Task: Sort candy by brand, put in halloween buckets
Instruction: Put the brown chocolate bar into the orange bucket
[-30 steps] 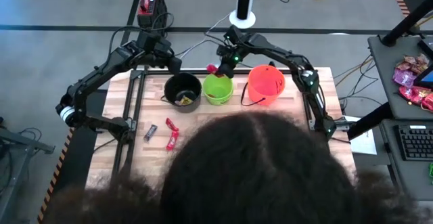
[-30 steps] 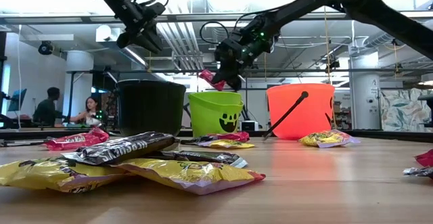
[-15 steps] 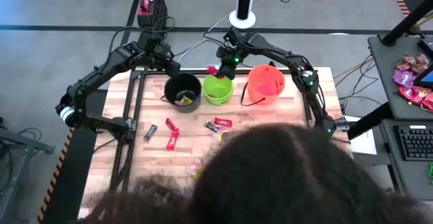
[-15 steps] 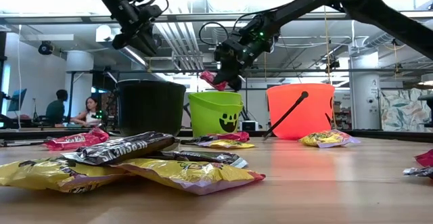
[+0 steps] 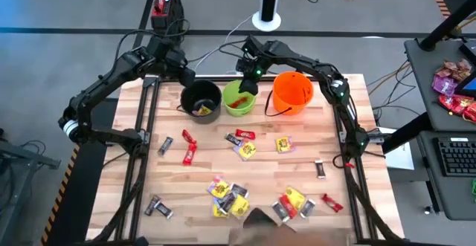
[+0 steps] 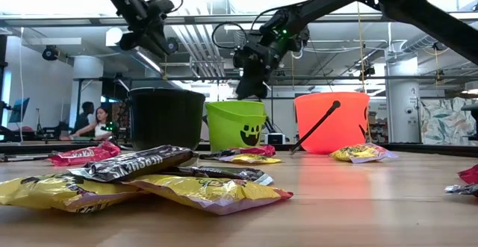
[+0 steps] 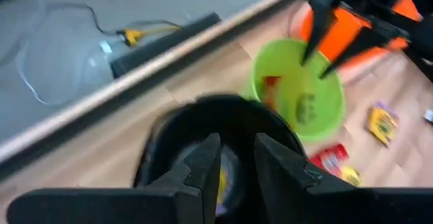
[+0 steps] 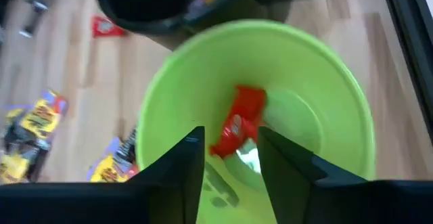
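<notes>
Three buckets stand in a row at the table's far edge: black (image 5: 201, 99), lime green (image 5: 239, 99) and orange (image 5: 291, 92). My right gripper (image 5: 249, 82) hovers open over the green bucket (image 8: 257, 116). A red candy bar (image 8: 238, 128) shows inside that bucket below the fingers. My left gripper (image 5: 181, 73) hangs nearly closed above the black bucket's (image 7: 223, 126) far rim. A yellow packet (image 5: 202, 110) lies inside the black bucket. Several more candies lie flat on the table: yellow packets (image 5: 246, 150), red bars (image 5: 189, 154) and dark bars (image 5: 165, 146).
Loose candy is scattered over the table's middle and near half, with a cluster (image 5: 227, 198) near the front edge. In the low view, yellow and dark packets (image 6: 149, 176) lie close to the camera. The orange bucket's black handle (image 6: 314, 126) hangs down its side. People sit in the room behind.
My right gripper held a red candy over the green bucket's far rim and has let it go; the candy is now inside the green bucket. My left gripper has moved a little at the same height above the black bucket. A person's head that covered the table's near half has left the high view.
</notes>
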`<state>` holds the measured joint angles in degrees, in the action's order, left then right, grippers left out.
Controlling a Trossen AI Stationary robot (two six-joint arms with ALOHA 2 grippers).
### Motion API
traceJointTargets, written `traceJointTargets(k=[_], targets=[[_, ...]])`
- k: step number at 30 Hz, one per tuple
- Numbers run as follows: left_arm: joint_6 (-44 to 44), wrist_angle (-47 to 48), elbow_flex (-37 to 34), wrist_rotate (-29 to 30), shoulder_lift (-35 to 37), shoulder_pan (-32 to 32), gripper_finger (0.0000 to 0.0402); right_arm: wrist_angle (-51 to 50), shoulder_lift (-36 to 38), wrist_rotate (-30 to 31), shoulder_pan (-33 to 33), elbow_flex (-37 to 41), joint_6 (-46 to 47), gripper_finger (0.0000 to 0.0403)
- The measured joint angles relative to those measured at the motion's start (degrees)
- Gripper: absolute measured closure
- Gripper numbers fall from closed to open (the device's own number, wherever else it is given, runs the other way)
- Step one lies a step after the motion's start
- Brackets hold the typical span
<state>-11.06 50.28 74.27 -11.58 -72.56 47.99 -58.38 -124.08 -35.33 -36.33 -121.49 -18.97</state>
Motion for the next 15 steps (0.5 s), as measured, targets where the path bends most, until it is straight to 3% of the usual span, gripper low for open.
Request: traceJointTargets(k=[7,11,15], targets=[[-0.4,11.5,-1.8,-3.9,2.9,-5.5,0.0324,-2.3,2.2,2.1,0.2,0.0,4.0,0.0234],[-1.4,11.7,-8.2,-3.9,7.1,-12.9,0.0324,-3.5,4.7,4.2,1.1,0.0,6.6,0.0226],[-9.8,8.3,-17.3,-3.9,12.4,-22.4,0.0324,-7.0,7.7,5.0,3.7,0.1,11.8,0.0225]])
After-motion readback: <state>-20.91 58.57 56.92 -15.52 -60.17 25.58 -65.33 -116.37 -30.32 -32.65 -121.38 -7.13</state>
